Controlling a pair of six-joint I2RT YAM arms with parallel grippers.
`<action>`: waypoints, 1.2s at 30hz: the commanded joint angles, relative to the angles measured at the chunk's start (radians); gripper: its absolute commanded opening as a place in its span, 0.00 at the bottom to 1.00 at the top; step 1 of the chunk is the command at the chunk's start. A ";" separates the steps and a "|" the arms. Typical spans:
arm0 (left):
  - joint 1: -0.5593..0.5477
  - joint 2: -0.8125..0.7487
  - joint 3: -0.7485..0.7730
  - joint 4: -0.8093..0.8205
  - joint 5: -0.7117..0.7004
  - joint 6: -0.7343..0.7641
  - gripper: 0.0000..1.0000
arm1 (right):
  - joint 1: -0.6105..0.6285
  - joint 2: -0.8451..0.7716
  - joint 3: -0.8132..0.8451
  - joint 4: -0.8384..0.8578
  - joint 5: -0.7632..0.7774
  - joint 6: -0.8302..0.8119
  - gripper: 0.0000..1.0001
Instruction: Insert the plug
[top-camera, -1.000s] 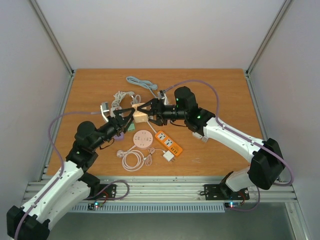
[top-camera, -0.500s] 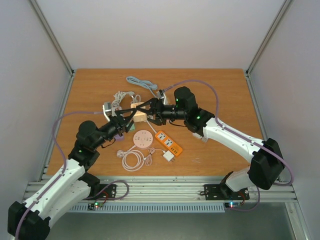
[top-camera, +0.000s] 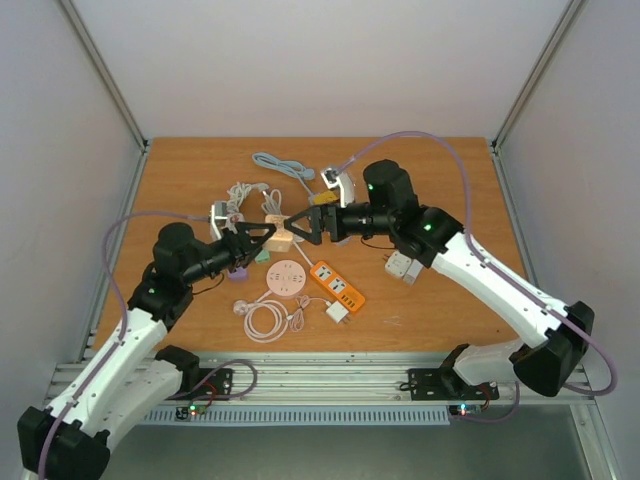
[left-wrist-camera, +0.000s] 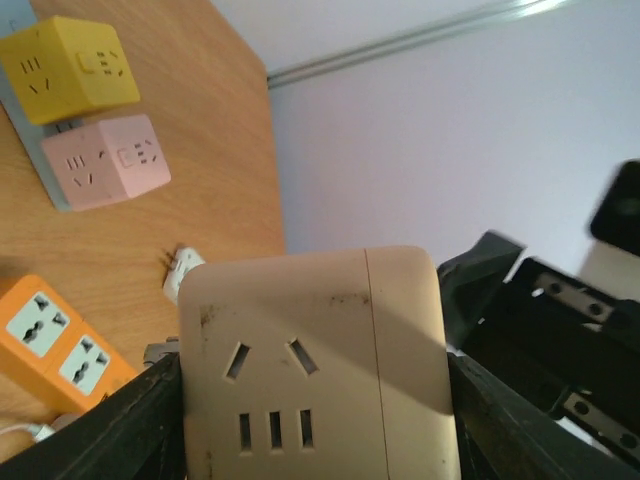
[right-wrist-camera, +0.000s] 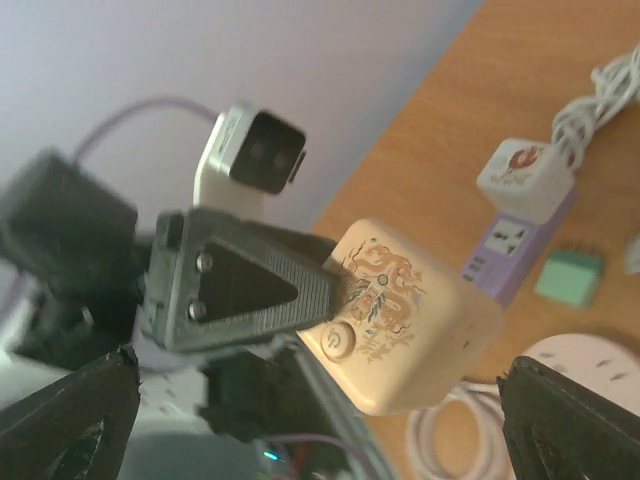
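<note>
Two arms: left arm (top-camera: 130, 340) and right arm (top-camera: 490, 282) reach toward each other over the table (top-camera: 450, 180), meeting just past the far left end of the orange power strip (top-camera: 337, 285).
Left gripper (top-camera: 268, 235): jaws clamped on the beige cube socket (left-wrist-camera: 320, 370), one black finger (left-wrist-camera: 140, 430) against each side face.
Beige cube socket: held off the wood, up and left of the orange power strip's far end. Its slotted face fills the left wrist view. A dragon print and a round button show on the face toward the right wrist camera.
Right gripper (top-camera: 305, 226): jaws spread wide with nothing between them, tips aimed at the cube and near it. Contact cannot be judged.
White plug (top-camera: 337, 311): lies on the wood just beside the near edge of the orange power strip, its cable (top-camera: 265, 320) coiled to the left.
Round pink socket (top-camera: 284, 277): just left of the orange power strip.
Purple strip (right-wrist-camera: 510, 250): farther left, carrying a white cube (right-wrist-camera: 525, 178), with a green piece (right-wrist-camera: 568, 278) beside it.
Yellow cube (left-wrist-camera: 70, 68) and pink cube (left-wrist-camera: 105, 160): side by side, beyond the far end of the orange power strip.
</note>
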 joint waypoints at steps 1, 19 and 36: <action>0.010 0.039 0.118 -0.187 0.167 0.215 0.50 | 0.004 -0.033 0.047 -0.254 0.028 -0.497 0.98; 0.021 0.152 0.235 -0.470 0.330 0.420 0.50 | 0.185 0.233 0.286 -0.571 0.311 -0.906 0.95; 0.024 0.132 0.235 -0.503 0.316 0.440 0.50 | 0.194 0.313 0.337 -0.613 0.220 -0.892 0.66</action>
